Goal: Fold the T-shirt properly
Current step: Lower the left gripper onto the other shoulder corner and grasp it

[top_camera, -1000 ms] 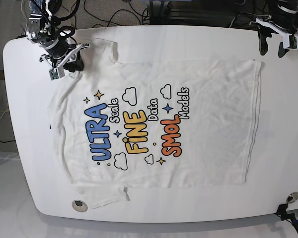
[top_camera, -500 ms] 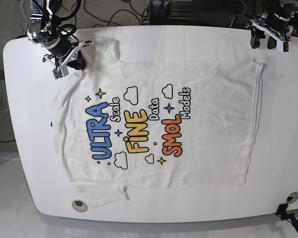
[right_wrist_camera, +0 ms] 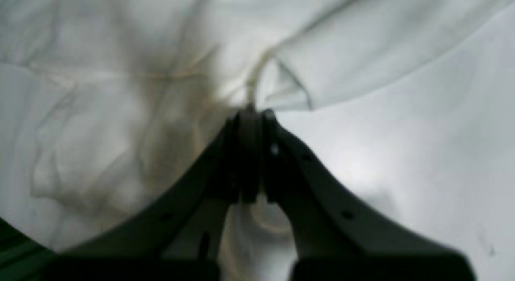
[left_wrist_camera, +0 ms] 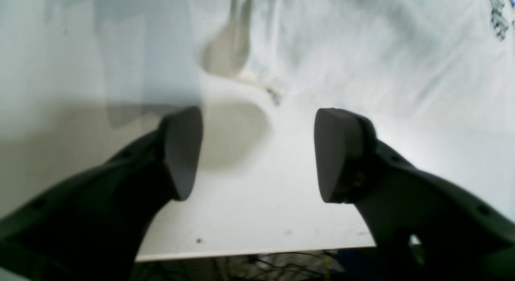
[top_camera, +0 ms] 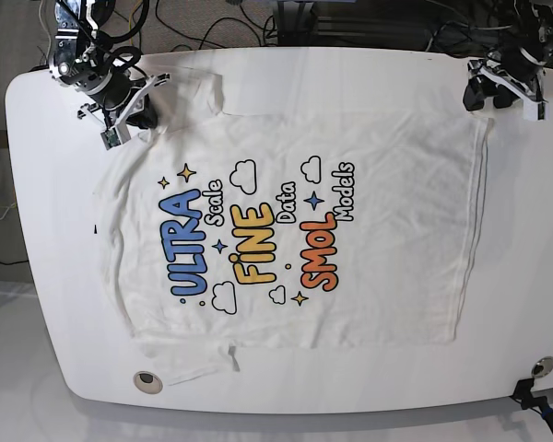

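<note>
— What are the pincers doing?
— The right pincer is pinched tight on the T-shirt near its sleeve. The left pincer is wide, holding nothing, by the hem corner.
— Is the shirt folded?
— No. It lies flat, picture up, across the tabletop. All the folds are left, I think.
</note>
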